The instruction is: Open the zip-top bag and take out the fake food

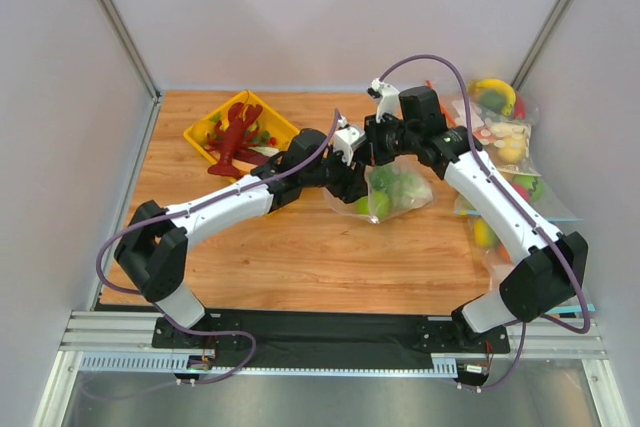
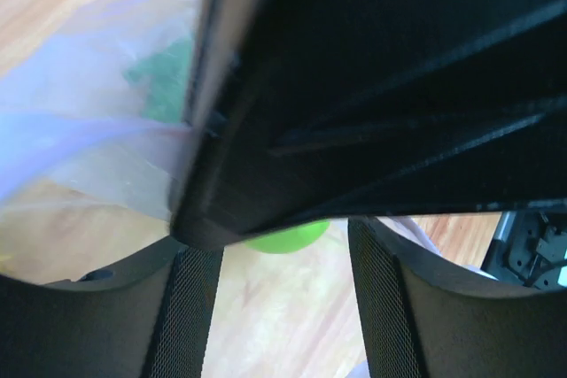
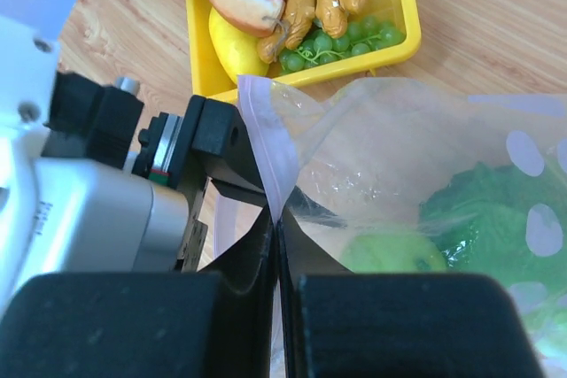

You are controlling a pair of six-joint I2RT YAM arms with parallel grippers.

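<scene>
At mid-table (image 1: pixel 300 257), both arms meet over the bag (image 1: pixel 405 192). The lobster (image 1: pixel 235 137) lies well apart in the tray (image 1: pixel 200 132). Lettuce (image 3: pixel 487 210) and green fruit (image 3: pixel 390 254) sit inside the bag. The right gripper (image 3: pixel 277 219) is pressed together on the zip strip (image 3: pixel 266 143), which runs from its tips toward the tray. The left gripper (image 2: pixel 283 263), jaws spread, is just beside that strip, opposite the bag's body. It is likely placed to take the other lip.

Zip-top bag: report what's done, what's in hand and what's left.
Done: the red plastic lobster lies on the yellow tray, outside the clear zip-top bag. In hand: the right gripper pinches the bag's pinkish zip strip. To do: the green-and-white lettuce head and round green fruit are inside.
</scene>
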